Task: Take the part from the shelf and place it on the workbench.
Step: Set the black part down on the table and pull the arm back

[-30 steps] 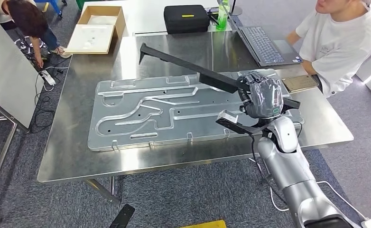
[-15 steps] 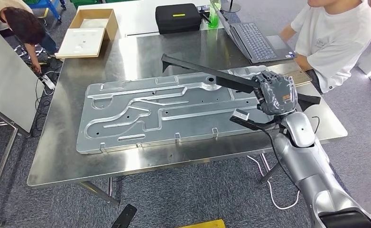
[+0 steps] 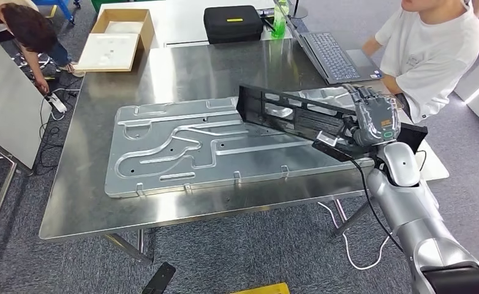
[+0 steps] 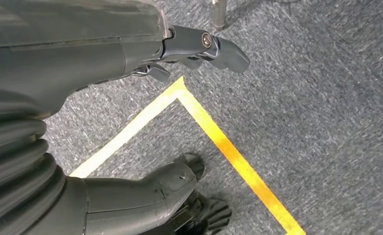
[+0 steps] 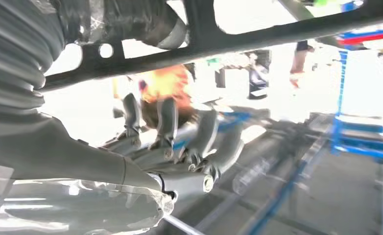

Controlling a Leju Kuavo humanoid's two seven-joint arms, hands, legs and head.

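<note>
— Where do we have the part?
— Our right hand (image 3: 377,121) grips the long black part (image 3: 298,113), held above the right end of the workbench (image 3: 102,202), over the embossed metal panel (image 3: 182,153).
— And our left hand (image 4: 131,122)?
— It hangs over the carpet, fingers apart, holding nothing.

The silver right arm is stretched forward and up from the lower right, its right hand (image 3: 377,121) closed round the long black part (image 3: 298,114), while the left hand (image 4: 131,54) is hung low over the floor with its fingers (image 4: 226,49) loosely apart, nothing held.
</note>
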